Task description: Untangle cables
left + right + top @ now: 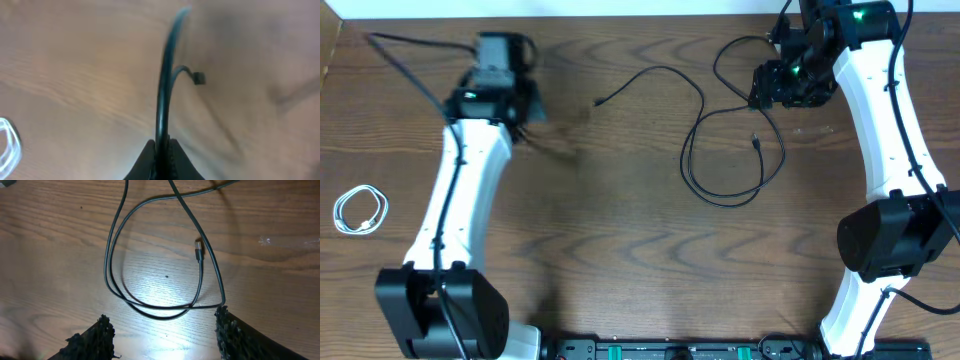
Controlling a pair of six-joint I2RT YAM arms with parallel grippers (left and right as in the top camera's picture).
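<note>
One black cable (pixel 162 90) is pinched in your left gripper (pixel 161 147), whose fingers are pressed together on it near the far left corner of the table (pixel 620 280). From the grip the cord rises away, and a small plug end (pixel 199 78) curls off beside it. Your second black cable (pixel 105 265) lies in loose loops toward the far right of the table, with one plug (pixel 598 103) trailing toward the middle. Your right gripper (pixel 162 314) hangs over those loops with its fingers spread and nothing between them. The white cable (pixel 360 210) sits coiled by the left edge, well apart from both black ones.
</note>
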